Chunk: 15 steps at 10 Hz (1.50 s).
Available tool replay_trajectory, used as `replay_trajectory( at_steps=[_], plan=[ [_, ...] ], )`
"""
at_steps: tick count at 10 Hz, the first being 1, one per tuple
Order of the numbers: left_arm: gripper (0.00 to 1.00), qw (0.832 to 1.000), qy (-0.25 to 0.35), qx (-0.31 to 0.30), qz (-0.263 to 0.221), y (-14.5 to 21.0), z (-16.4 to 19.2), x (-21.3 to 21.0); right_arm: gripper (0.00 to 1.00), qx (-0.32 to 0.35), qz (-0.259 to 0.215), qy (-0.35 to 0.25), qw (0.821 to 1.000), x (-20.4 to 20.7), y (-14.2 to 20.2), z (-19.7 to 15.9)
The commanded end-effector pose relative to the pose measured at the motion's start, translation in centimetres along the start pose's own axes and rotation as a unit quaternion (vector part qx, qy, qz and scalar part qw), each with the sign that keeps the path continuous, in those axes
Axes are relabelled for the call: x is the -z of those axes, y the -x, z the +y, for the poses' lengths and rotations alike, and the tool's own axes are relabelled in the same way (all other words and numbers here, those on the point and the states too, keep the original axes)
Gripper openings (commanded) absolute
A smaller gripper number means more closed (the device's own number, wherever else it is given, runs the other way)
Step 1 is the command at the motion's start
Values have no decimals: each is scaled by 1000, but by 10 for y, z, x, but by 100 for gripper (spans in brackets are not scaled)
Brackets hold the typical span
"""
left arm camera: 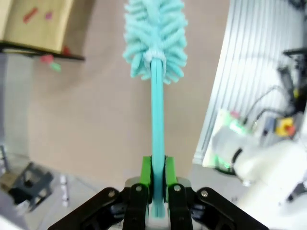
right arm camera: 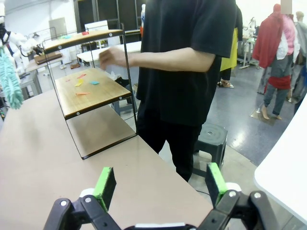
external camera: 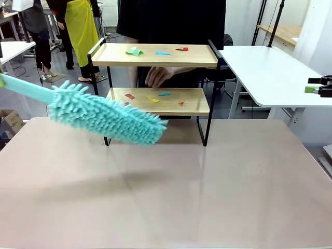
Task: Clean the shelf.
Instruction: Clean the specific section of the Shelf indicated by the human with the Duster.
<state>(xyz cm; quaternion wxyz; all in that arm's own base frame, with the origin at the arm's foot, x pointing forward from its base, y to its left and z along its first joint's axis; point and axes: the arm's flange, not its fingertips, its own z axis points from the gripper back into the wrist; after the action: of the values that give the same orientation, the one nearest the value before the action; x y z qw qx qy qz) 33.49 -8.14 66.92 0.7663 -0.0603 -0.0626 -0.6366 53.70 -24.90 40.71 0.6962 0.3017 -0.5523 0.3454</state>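
Approach step: left gripper (left arm camera: 153, 178) clamped on duster (external camera: 104, 116) handle, head near shelf (external camera: 155, 62) at desk's (external camera: 207, 197) far edge, right gripper (right arm camera: 160, 184) wide, idle; next, likely sweep scraps (external camera: 134, 51) off both boards.

Teal duster (external camera: 106, 116), head & handle alike. Shelf (external camera: 155, 62): pale wood boards, black frame; scraps (external camera: 162, 52) on it red, green, blue, yellow, orange. Table (external camera: 207, 197) pinkish-beige. Left gripper (left arm camera: 158, 165) & right gripper (right arm camera: 160, 179) black w/ green pads. Person's shirt (right arm camera: 182, 57) black.
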Motion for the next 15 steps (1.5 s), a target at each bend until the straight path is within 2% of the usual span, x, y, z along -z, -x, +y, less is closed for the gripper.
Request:
replay_trajectory(
  at_steps=[1, 3, 5, 7, 9, 10, 11, 13, 15],
  plan=[
    [14, 996, 1, -34, -79, -27, -25, 30, 100, -2, 0, -1, 1000, 1, -3, 1],
    [14, 987, 15, -104, -118, -52, -42, 48, 100, -2, 0, -1, 1000, 1, -3, 1],
    [14, 977, -19, -174, -120, -70, -60, 66, 100, -2, 0, -1, 1000, 1, -3, 1],
    [14, 954, -67, -257, -137, -80, -73, 75, 100, -2, 0, -1, 1000, 1, -3, 1],
    [14, 944, -31, -269, -187, -89, -73, 83, 100, -2, 0, -1, 1000, 1, -3, 1],
    [14, 957, 5, -244, -159, -86, -64, 77, 100, -2, 0, -1, 1000, 1, -3, 1],
    [14, 952, -43, -262, -154, -87, -73, 76, 100, -2, 0, -1, 1000, 1, -3, 1],
    [14, 953, -27, -260, -155, -89, -71, 82, 100, -2, 0, -1, 1000, 1, -3, 1],
    [14, 948, -55, -285, -135, -125, -55, 105, 100, -2, 0, -1, 1000, 1, -3, 1]
  ],
)
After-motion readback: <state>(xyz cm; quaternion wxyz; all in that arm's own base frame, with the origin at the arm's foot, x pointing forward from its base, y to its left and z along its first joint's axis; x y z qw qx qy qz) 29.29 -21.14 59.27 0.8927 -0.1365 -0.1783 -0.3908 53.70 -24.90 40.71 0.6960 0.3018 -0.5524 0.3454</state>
